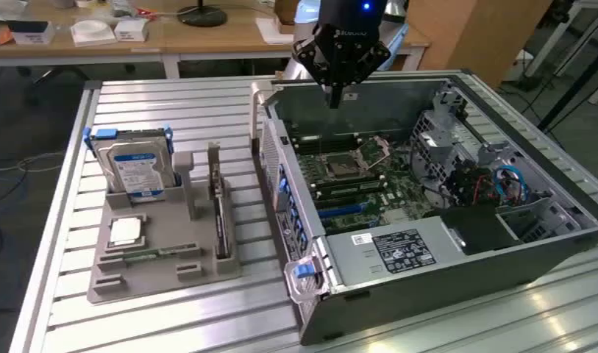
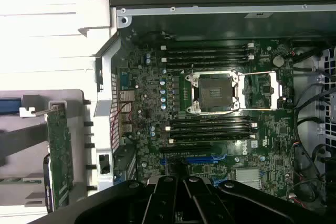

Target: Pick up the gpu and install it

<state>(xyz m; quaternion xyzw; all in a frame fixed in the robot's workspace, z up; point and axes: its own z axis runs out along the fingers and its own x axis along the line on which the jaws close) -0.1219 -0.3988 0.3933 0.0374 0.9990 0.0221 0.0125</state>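
Gripper [image 1: 333,97], jaws together and seemingly empty, hovers over the case [image 1: 446,294], well apart from the gpu [image 1: 218,213] racked upright for grasping.

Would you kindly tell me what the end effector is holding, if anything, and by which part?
Nothing: the end effector is shut and empty; the gpu stands in its rack.

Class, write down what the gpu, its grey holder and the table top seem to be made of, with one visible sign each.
gpu: circuit-board laminate, seemingly fibreglass; matte green face studded with small parts.
Grey holder: probably plastic; dull, uniform colour, blocky moulded shapes.
Table top: likely aluminium; pale ribbed slats with a soft sheen.
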